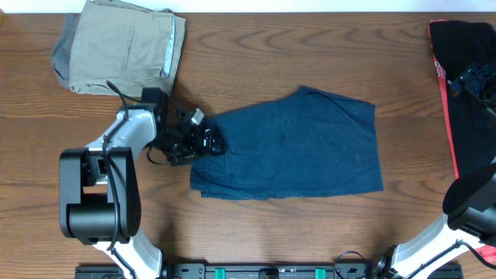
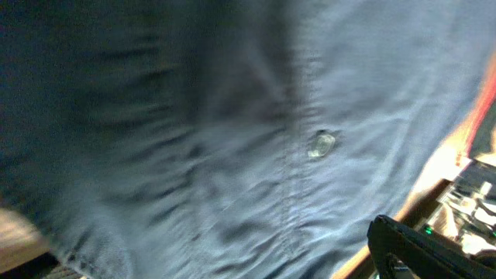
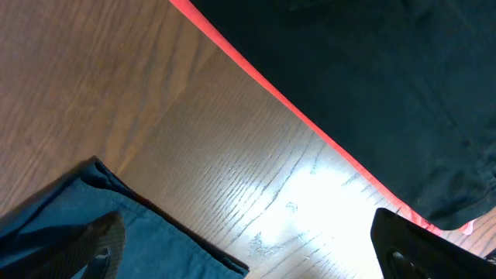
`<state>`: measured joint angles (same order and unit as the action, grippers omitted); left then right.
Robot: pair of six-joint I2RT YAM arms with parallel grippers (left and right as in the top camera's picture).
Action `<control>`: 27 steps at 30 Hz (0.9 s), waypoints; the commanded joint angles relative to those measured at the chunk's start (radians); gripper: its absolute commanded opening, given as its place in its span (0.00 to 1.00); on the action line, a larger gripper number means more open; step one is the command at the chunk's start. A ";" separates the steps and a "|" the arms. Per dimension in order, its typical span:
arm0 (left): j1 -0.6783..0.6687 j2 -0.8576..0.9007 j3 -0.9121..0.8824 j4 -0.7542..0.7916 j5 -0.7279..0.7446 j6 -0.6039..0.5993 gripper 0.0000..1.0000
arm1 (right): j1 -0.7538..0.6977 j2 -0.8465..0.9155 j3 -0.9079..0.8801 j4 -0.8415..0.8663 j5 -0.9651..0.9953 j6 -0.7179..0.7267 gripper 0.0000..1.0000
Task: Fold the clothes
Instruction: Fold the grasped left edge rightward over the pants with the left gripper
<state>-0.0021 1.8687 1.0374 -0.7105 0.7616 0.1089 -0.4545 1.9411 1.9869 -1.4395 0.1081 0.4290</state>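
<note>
The clothes, dark navy-blue shorts (image 1: 291, 147), lie spread flat mid-table, with the waistband toward the left. My left gripper (image 1: 209, 142) sits at that left edge, low over the fabric. In the left wrist view the blue cloth (image 2: 194, 139) fills the frame, blurred, with a small button (image 2: 321, 144); only one black finger (image 2: 415, 248) shows, far to the right, so the jaws stand open. My right gripper (image 1: 471, 78) hovers at the far right over a black garment. In the right wrist view that gripper (image 3: 260, 252) is open above bare wood, beside a corner of the shorts (image 3: 116, 232).
Folded tan shorts (image 1: 116, 46) lie at the back left. A black garment with a red-pink stripe (image 1: 465, 124) runs along the right edge, seen also in the right wrist view (image 3: 372, 77). Wooden table (image 1: 294, 232) surrounds the shorts.
</note>
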 commanded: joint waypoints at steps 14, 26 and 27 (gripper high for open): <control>-0.037 0.080 -0.127 0.090 -0.181 -0.151 0.08 | -0.003 0.008 0.006 0.000 0.007 0.011 0.99; -0.024 0.066 0.103 -0.204 -0.467 -0.239 0.06 | -0.003 0.008 0.006 0.000 0.007 0.011 0.99; -0.020 0.063 0.135 -0.245 -0.509 -0.254 0.06 | -0.003 0.008 0.006 0.000 0.007 0.011 0.99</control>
<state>-0.0391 1.9198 1.1049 -0.9054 0.5026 -0.0834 -0.4545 1.9411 1.9869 -1.4395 0.1081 0.4290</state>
